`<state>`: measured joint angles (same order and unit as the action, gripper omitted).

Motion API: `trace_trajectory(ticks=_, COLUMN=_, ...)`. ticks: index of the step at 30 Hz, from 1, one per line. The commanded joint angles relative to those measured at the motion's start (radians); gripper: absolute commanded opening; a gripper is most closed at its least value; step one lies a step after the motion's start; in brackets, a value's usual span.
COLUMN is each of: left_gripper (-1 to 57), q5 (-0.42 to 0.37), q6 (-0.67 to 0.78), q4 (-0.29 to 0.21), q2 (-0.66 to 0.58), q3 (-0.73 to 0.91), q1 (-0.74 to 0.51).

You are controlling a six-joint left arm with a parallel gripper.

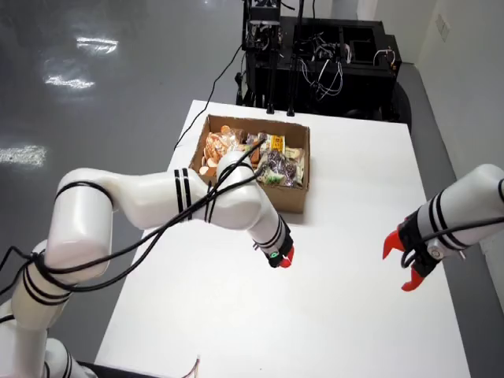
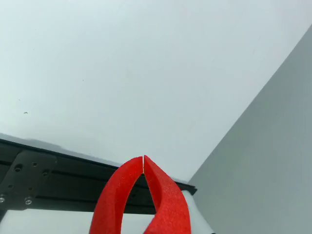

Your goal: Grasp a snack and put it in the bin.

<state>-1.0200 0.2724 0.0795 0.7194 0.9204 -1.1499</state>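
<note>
A cardboard bin [image 1: 293, 195] stands on the white table [image 1: 354, 181], toward the back in the overhead view. It holds several snack packets [image 1: 277, 161] and orange-brown snacks [image 1: 216, 148]. The left arm's gripper [image 1: 283, 259] hangs just in front of the bin's near right corner, pointing down at bare table. In the wrist view its red fingers [image 2: 163, 195] meet at the tips [image 2: 143, 158] with nothing between them. I see no snack lying loose on the table.
A second arm at the right has its red gripper [image 1: 402, 265] spread above the table's right side. Black equipment with cables [image 1: 315, 55] stands behind the table. Grey floor [image 2: 263, 161] lies beyond the table edge, and a black rail [image 2: 53, 185] crosses the wrist view.
</note>
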Motion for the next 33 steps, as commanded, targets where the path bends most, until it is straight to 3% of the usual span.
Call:
trace_trajectory(ticks=1, left_gripper=0.0, q5=0.0, q6=-0.003, q4=0.0, q2=0.0, q3=0.0, q1=0.004)
trace_trajectory(ticks=33, left_gripper=0.0, q5=0.0, q6=-0.004, q4=0.0, q2=0.0, q3=0.0, q1=-0.012)
